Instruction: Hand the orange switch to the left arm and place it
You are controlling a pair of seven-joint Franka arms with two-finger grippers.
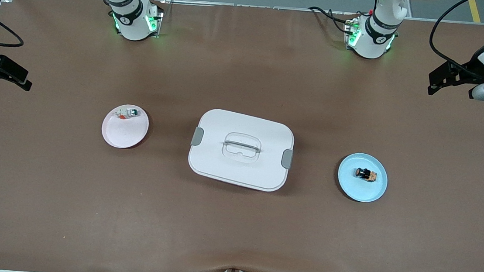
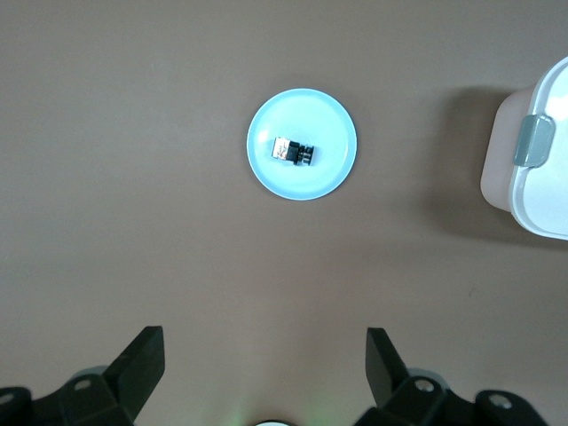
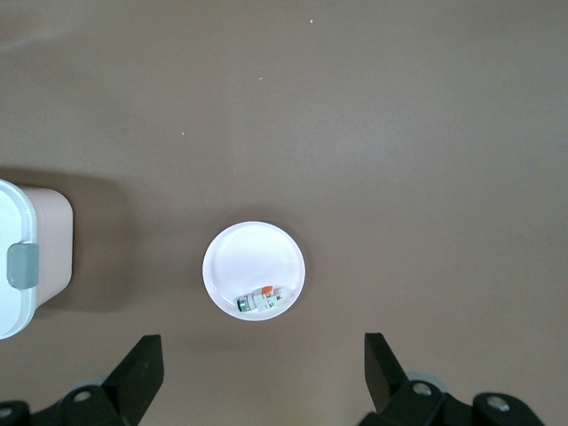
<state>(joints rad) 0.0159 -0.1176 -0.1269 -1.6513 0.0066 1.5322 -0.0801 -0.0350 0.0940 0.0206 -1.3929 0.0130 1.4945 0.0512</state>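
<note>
A small black cylinder with a tan end lies on its side on a blue plate (image 1: 362,191) toward the left arm's end of the table. It also shows in the left wrist view as the black cylinder (image 2: 291,152) on the blue plate (image 2: 306,182). The white box (image 1: 213,160) with grey latches stands mid-table between the two plates. My left gripper (image 1: 436,80) hangs high over the table's edge at that arm's end, open and empty (image 2: 264,355). My right gripper (image 1: 19,78) hangs open and empty (image 3: 264,355) over the other end.
A pale pink plate (image 1: 121,136) toward the right arm's end holds a whitish switch with a green cap (image 1: 128,113); the right wrist view shows that switch (image 3: 260,299) on the plate (image 3: 248,257). A corner of the box (image 3: 13,266) and one of the box (image 2: 541,169) show in the wrist views.
</note>
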